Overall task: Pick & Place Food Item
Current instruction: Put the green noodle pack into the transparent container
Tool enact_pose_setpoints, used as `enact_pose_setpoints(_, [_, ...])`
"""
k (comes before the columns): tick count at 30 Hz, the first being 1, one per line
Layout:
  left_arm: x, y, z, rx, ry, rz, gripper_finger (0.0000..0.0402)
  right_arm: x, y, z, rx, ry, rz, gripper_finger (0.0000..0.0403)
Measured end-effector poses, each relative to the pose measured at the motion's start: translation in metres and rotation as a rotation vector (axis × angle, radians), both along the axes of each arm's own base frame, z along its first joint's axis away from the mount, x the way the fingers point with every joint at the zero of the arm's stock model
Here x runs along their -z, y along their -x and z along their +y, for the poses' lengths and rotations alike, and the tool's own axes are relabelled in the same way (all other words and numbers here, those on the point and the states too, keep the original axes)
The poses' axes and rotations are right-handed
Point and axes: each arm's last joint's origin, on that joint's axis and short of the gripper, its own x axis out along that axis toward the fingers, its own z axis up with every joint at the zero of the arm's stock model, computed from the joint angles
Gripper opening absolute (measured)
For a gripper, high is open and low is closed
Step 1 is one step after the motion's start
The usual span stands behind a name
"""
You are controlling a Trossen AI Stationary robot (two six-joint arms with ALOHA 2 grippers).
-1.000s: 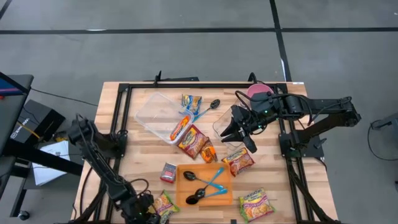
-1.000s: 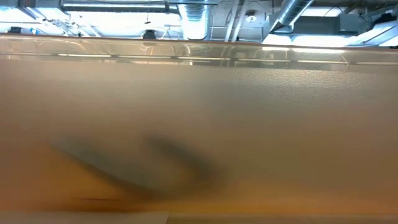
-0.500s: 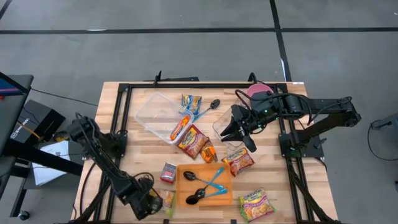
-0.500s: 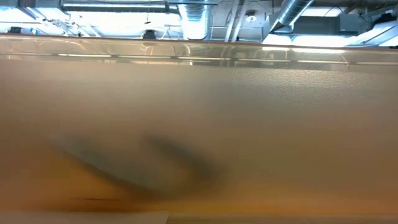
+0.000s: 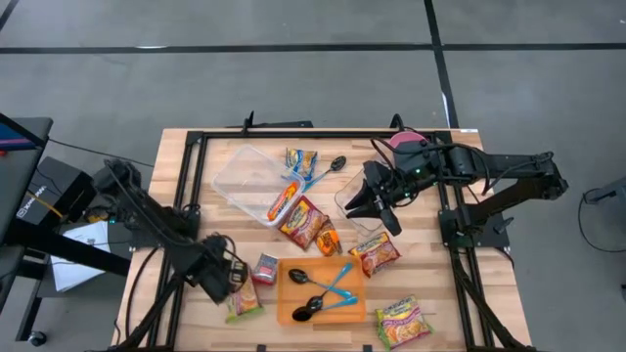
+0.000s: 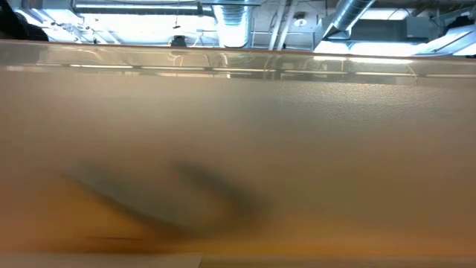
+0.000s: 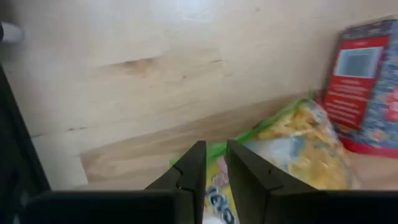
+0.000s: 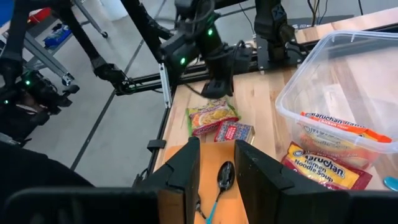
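High view shows the left hand (image 5: 231, 281) clenched on a green noodle packet (image 5: 243, 302) at seven o'clock. Next, likely carry it toward the clear tub (image 5: 250, 180) at eleven; the right hand (image 5: 373, 205) hovers, empty and part-open.

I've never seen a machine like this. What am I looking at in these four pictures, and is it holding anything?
It is a robot with two dark arms at a wooden table. One picture looks straight down, one sits at table height and shows only blur, and one camera rides on each wrist. Noodle packets, a clear tub and an orange board with spoons lie there. The left end effector pinches a green noodle packet; the right end effector hangs open, empty.
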Motion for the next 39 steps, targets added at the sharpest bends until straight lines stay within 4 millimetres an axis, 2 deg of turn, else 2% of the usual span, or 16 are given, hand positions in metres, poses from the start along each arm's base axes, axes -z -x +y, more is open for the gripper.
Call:
enact_pose_setpoints(4, [-0.014, 0.011, 0.006, 0.016, 0.099, -0.046, 0.0071, 0.000, 0.000, 0.000, 0.000, 0.000, -0.001, 0.0093])
enact_pose_setpoints(9, [-0.017, 0.016, -0.005, 0.055, 0.249, -0.106, 0.0093, 0.000, 0.000, 0.000, 0.000, 0.001, 0.001, 0.0093])
enact_pose_setpoints(15, [-0.007, 0.016, -0.022, 0.092, 0.317, -0.074, 0.0116, 0.001, 0.001, 0.000, 0.001, 0.011, 0.012, 0.0093])
enact_pose_setpoints(27, [0.024, 0.018, -0.050, 0.159, 0.257, -0.096, 0.0130, 0.002, 0.000, -0.009, 0.028, 0.016, 0.018, 0.0093])
enact_pose_setpoints(32, [0.035, 0.013, -0.049, 0.139, 0.277, -0.183, 0.0131, 0.002, 0.000, -0.008, 0.029, 0.009, 0.020, 0.0093])
enact_pose_setpoints(39, [0.048, 0.017, -0.041, 0.130, 0.248, -0.183, 0.0132, 0.002, 0.000, -0.008, 0.031, 0.001, 0.022, 0.0093])
